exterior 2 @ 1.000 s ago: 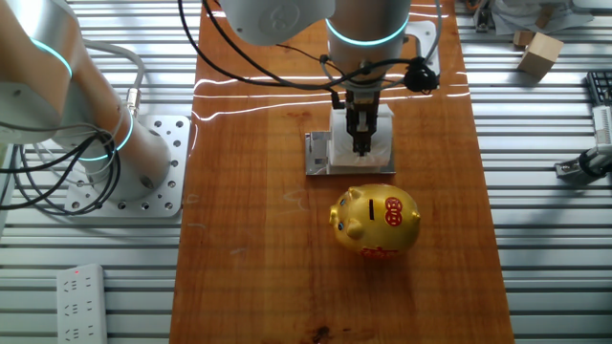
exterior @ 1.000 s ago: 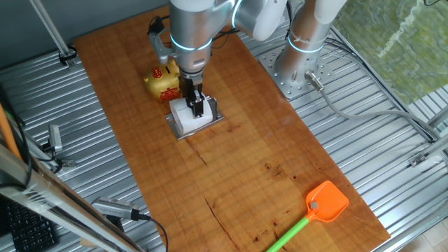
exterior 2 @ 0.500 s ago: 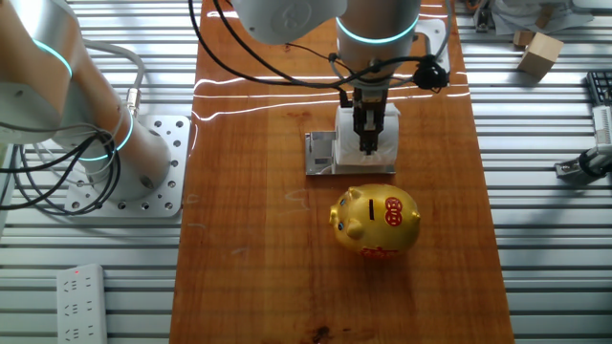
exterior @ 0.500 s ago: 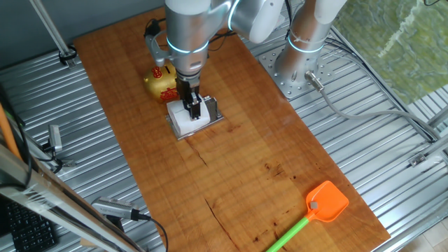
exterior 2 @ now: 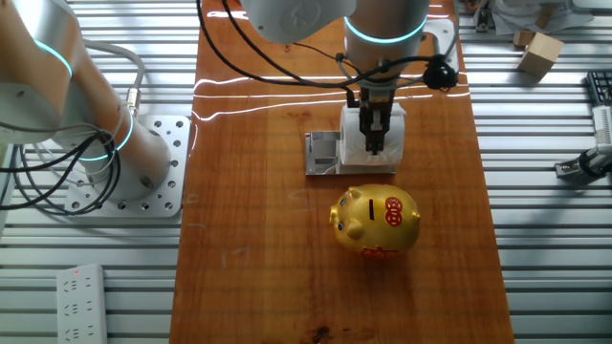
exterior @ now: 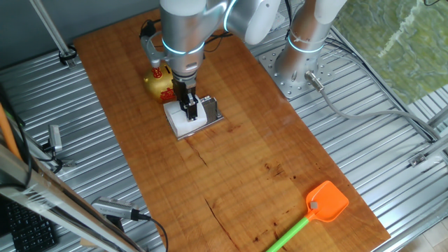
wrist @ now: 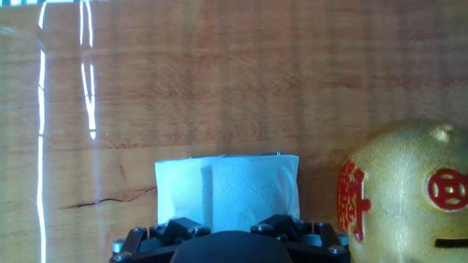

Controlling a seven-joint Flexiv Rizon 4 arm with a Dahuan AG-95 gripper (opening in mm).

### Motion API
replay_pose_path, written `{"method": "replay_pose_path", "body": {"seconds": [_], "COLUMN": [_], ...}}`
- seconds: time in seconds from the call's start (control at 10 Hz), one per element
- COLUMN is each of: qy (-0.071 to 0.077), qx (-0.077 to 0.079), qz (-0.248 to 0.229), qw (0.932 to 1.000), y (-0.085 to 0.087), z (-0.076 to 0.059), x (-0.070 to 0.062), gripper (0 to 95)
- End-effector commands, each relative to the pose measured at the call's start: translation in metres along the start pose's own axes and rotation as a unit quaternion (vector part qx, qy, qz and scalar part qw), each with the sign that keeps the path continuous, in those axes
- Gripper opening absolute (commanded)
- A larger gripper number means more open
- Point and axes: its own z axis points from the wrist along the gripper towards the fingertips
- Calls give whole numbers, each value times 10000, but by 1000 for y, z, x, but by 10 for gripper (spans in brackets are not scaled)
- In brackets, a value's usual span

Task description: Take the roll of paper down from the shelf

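Gripper [exterior: 189, 110] clamped on roll [exterior: 183, 120], pinching it btwn fingers. Roll hangs over shelf [exterior 2: 323, 153] edge on side away from robot base; part of shelf top bare. Can't tell if roll is lifted clear or touching. Judgement: grasp done, set-down on table left. Pig [exterior 2: 376, 221] near roll, tight that way. Open wood toward swatter [exterior: 326, 203], well apart. Table [exterior: 238, 161] edges far from roll.

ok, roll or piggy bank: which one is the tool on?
The white roll. The tool straddles it over the shelf; the gold piggy bank sits apart on the wood, untouched.
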Motion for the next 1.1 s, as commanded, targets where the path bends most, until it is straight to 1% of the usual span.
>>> {"method": "replay_pose_path", "body": {"seconds": [0.1, 0.6, 1.1], "qy": [-18, -5, -7], "qx": [8, 6, 2], "qz": [-9, -15, -16], "qw": [10000, 10000, 10000], "y": [-1, 0, 2], "z": [1, 1, 2], "x": [-1, -10, -16], "gripper": [0, 0, 0]}}
